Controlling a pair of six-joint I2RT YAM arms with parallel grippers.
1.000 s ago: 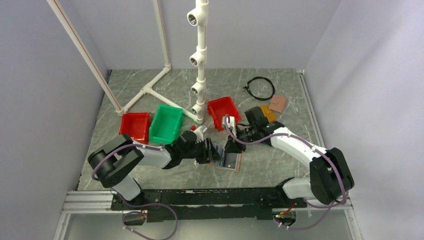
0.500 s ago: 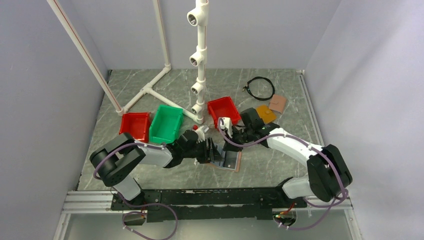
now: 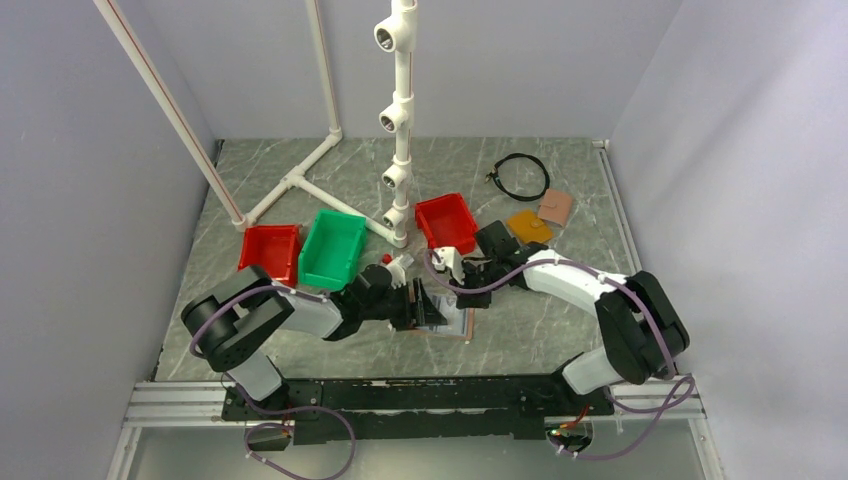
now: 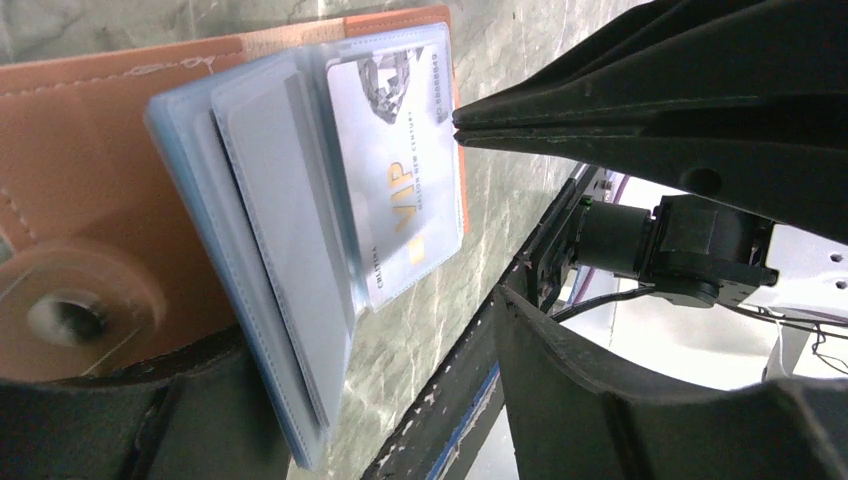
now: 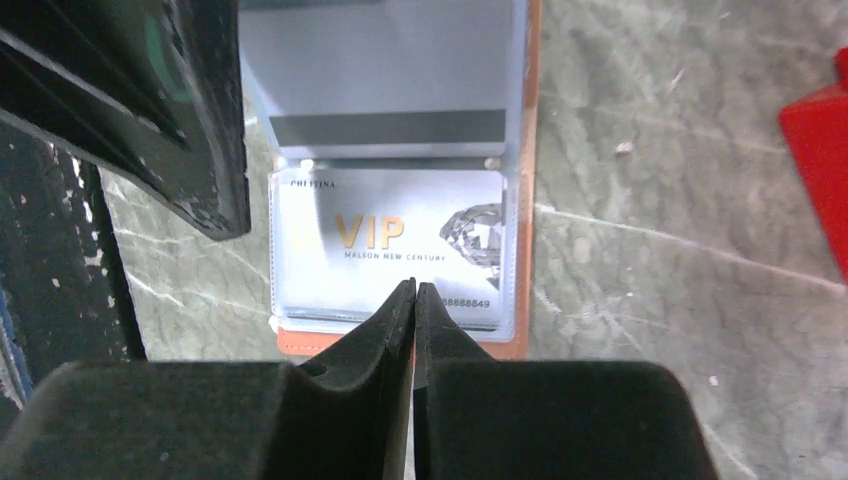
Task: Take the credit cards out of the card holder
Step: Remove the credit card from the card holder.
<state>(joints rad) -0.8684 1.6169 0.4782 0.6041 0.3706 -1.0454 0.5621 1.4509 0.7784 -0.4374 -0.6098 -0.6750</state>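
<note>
Holder lay open at the front of the table, between left gripper and right gripper. Left wrist: left jaws gaped wide beside its sleeves. Right wrist: right jaws pressed shut, tips at the edge of the VIP card.

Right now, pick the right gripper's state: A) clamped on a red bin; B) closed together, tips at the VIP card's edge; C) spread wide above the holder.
B: in the right wrist view the right gripper is shut, tips at the near edge of the VIP card.
</note>
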